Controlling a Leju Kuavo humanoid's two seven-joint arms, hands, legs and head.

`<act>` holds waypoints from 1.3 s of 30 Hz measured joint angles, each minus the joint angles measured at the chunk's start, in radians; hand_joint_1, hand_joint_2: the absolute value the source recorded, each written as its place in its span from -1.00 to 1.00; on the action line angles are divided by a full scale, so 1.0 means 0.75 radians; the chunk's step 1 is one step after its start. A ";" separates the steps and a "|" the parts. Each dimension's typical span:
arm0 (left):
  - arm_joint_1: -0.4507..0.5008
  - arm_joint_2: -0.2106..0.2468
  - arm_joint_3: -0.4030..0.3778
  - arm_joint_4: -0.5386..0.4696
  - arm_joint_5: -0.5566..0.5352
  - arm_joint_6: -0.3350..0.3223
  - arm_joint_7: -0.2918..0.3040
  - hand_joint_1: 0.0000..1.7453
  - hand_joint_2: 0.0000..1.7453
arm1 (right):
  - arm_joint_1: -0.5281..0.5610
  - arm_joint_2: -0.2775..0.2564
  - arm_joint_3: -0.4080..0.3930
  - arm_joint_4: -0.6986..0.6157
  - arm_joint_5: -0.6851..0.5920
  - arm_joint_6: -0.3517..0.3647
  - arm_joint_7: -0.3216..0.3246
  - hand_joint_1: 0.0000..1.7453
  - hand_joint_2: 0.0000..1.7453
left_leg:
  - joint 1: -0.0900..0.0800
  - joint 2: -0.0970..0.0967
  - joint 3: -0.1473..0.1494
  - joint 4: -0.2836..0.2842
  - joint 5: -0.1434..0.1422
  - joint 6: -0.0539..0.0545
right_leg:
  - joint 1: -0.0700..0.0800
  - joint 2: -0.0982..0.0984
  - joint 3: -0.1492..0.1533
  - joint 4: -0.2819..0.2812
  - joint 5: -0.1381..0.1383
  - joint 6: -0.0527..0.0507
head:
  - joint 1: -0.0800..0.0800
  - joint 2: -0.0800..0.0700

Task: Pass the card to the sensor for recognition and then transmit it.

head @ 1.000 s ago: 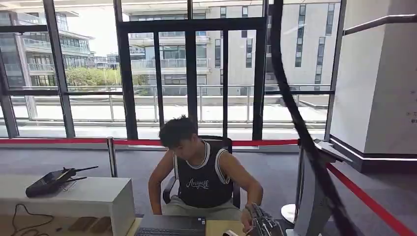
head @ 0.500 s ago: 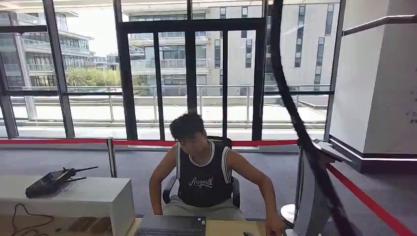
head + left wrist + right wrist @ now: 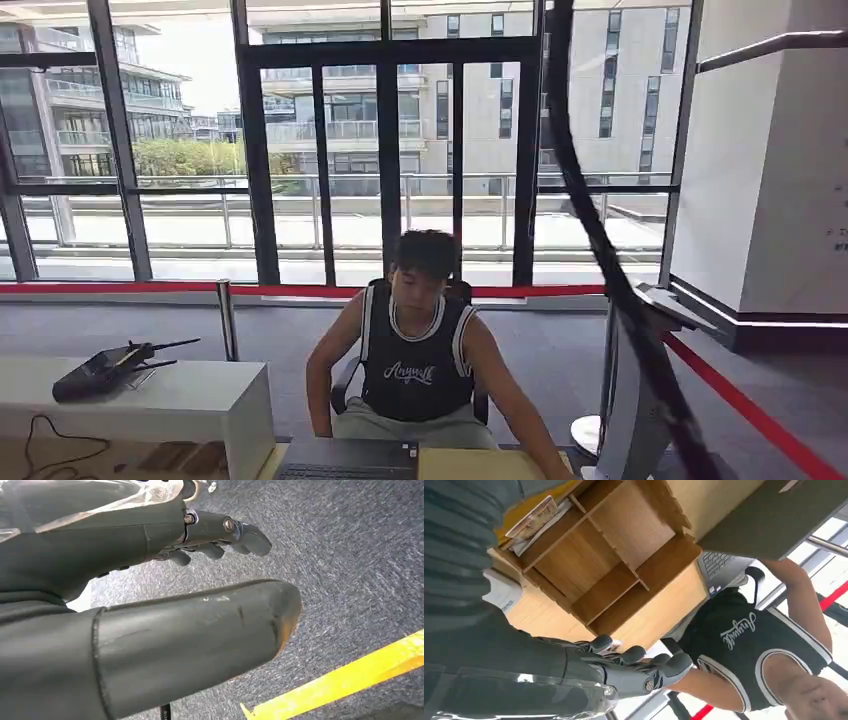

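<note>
One person, one laptop, one wooden shelf unit, two robot hands

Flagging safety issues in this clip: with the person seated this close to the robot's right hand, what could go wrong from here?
1. The person's forearm lies right beside the right hand; a further reach could bump or pinch it.
2. I cannot tell whether the right hand holds the card, so a handover might drop it.
3. The wooden shelf unit and laptop sit near; a swing may strike them.
</note>
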 joint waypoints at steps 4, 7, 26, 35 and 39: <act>0.000 0.000 0.004 0.000 -0.001 0.004 0.000 -1.00 -1.00 | 0.026 -0.002 0.001 -0.017 0.002 0.009 0.002 -1.00 1.00 | 0.000 0.000 0.000 0.000 0.000 0.000 | 0.000 0.000 0.000 0.000 0.000 0.000 | -0.001 0.000; 0.000 0.000 0.005 0.000 -0.005 0.004 0.000 -1.00 -1.00 | 0.048 0.001 0.004 -0.017 0.014 0.005 -0.004 -1.00 1.00 | 0.000 0.000 0.000 0.000 0.000 0.000 | 0.000 0.000 0.000 0.000 0.000 0.000 | 0.000 0.000; -0.004 -0.001 0.005 -0.001 -0.028 0.004 0.009 -1.00 -1.00 | 0.073 0.044 0.044 0.047 0.758 -0.115 0.178 -1.00 1.00 | 0.000 0.000 -0.001 0.000 0.000 0.000 | 0.000 0.000 0.000 0.000 0.000 0.000 | 0.000 0.000; -0.004 -0.002 0.005 -0.001 -0.040 0.004 0.000 -1.00 -1.00 | 0.078 0.064 0.072 0.101 0.835 -0.078 0.189 -1.00 1.00 | 0.000 0.000 -0.001 0.000 0.000 0.000 | 0.000 0.000 0.000 0.000 0.000 0.000 | 0.000 0.000; -0.004 -0.002 0.005 -0.001 -0.042 0.003 0.004 -1.00 -1.00 | 0.080 0.069 0.083 0.118 0.845 -0.069 0.189 -1.00 1.00 | 0.000 0.000 -0.001 0.000 0.000 0.000 | 0.000 0.000 0.000 0.000 0.000 0.000 | -0.001 0.000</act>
